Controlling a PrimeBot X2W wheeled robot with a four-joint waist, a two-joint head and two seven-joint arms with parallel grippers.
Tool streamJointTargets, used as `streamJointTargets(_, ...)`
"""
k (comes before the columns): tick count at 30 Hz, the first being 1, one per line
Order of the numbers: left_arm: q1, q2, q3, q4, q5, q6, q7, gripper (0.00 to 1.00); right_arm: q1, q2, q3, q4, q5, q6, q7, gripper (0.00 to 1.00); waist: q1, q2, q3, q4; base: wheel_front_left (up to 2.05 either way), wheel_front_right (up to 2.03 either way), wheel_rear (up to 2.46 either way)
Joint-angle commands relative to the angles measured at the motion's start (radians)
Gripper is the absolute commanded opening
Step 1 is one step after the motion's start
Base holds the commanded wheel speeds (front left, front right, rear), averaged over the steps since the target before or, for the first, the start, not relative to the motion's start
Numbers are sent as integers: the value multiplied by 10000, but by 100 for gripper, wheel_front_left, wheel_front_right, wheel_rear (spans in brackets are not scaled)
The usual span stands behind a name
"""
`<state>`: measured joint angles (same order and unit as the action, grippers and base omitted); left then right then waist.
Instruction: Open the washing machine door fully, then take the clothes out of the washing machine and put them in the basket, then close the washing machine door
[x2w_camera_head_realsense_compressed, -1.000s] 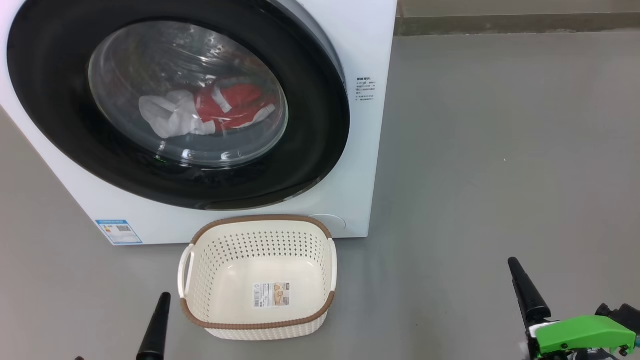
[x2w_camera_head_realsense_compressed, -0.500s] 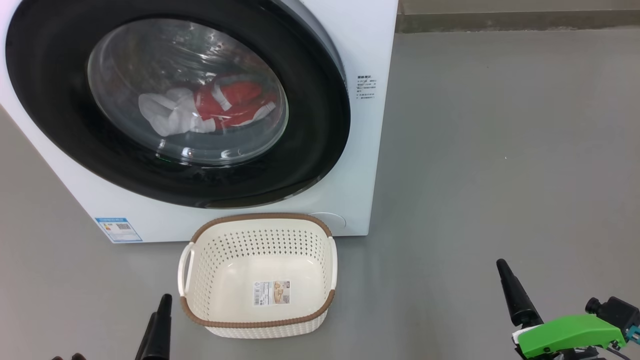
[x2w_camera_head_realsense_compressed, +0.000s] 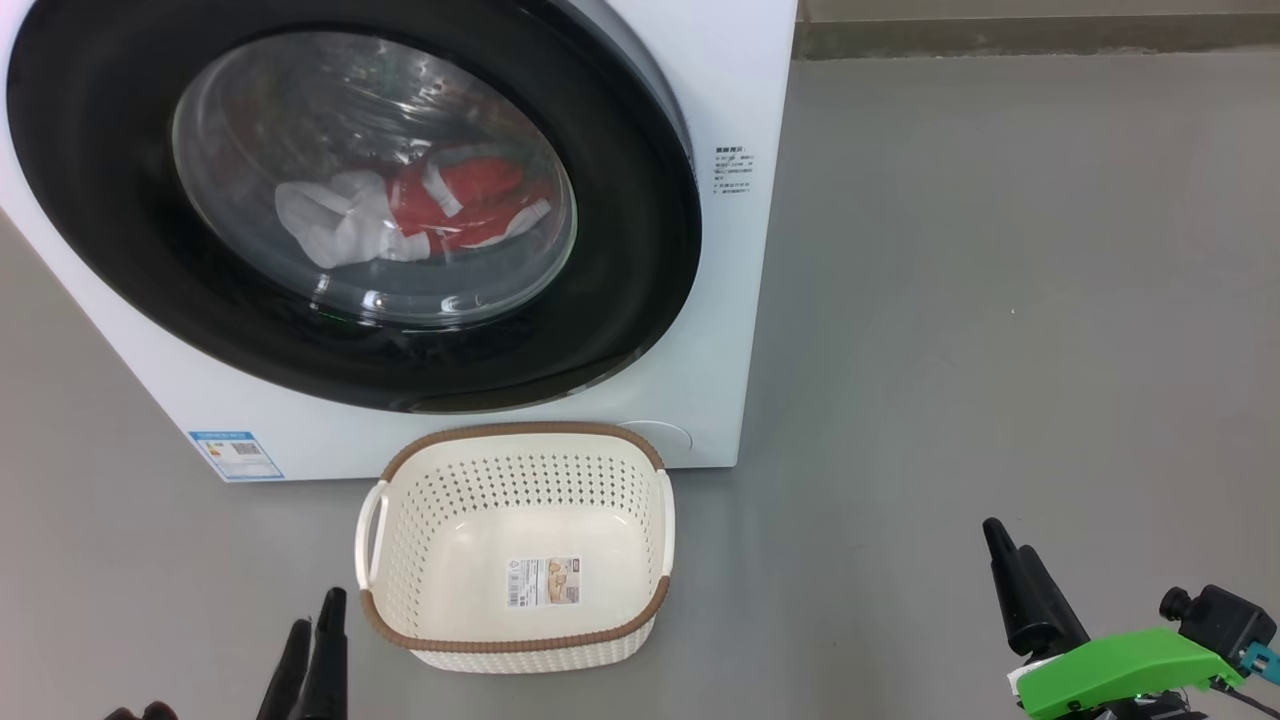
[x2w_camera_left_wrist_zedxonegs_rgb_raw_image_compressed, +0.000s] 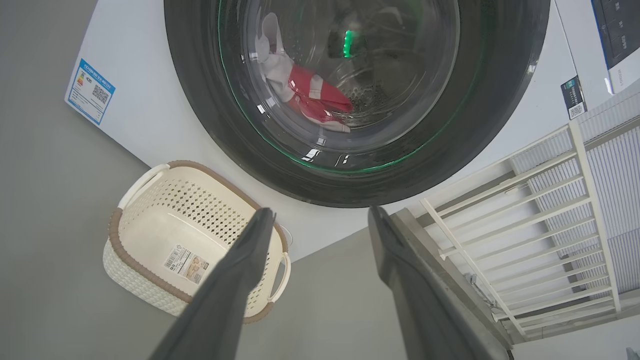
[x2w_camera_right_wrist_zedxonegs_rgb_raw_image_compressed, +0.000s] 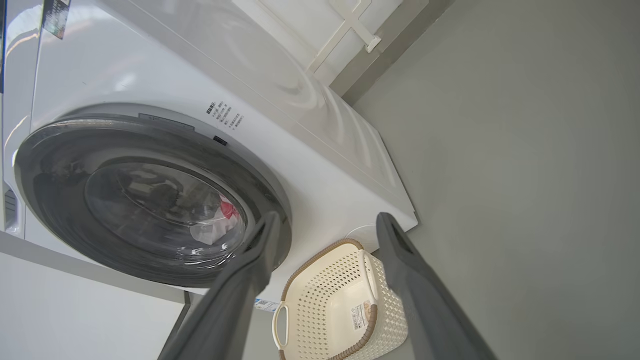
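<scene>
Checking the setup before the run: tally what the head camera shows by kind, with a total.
Washing machine: 1
Basket: 1
Heap of red and white clothes: 1
Robot hands: 2, the left hand and the right hand, both open
Total: 5

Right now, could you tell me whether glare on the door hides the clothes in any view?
Head view: small highlights on the washing machine door, clothes clear; left wrist view: green reflections ring the glass, clothes readable; right wrist view: dimmer glass, clothes visible.
</scene>
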<state>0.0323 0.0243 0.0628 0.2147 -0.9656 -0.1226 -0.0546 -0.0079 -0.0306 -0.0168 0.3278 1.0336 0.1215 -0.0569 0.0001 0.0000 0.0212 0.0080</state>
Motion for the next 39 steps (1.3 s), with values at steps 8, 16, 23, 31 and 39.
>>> streamJointTargets(8, 17, 179, 138, -451, 1240, -44, -342, 100, -366, -140, 274, -288, -1092, 49, -380, 100, -1, 0, 38, -5, 0, 0, 0)
streamJointTargets(16, 71, 216, 106, -542, 1988, -48, -547, 100, -340, -147, 310, -325, -1689, 54, -578, 100, -1, 0, 76, 2, 0, 0, 0)
streamJointTargets(23, 127, 256, 115, -635, 2739, -52, -753, 100, -333, -153, 396, -342, -2374, 59, -777, 100, -1, 0, 115, -4, 0, 0, 0)
streamJointTargets(31, 190, 280, 110, -739, 3617, -57, -988, 100, -316, -161, 423, -345, -3158, 65, -1004, 100, -1, 0, 152, 1, 0, 0, 0)
streamJointTargets(39, 238, 312, 152, -844, 4519, -62, -1223, 100, -283, -169, 423, -384, -3931, 71, -1230, 100, -1, 0, 196, -8, 0, 0, 0)
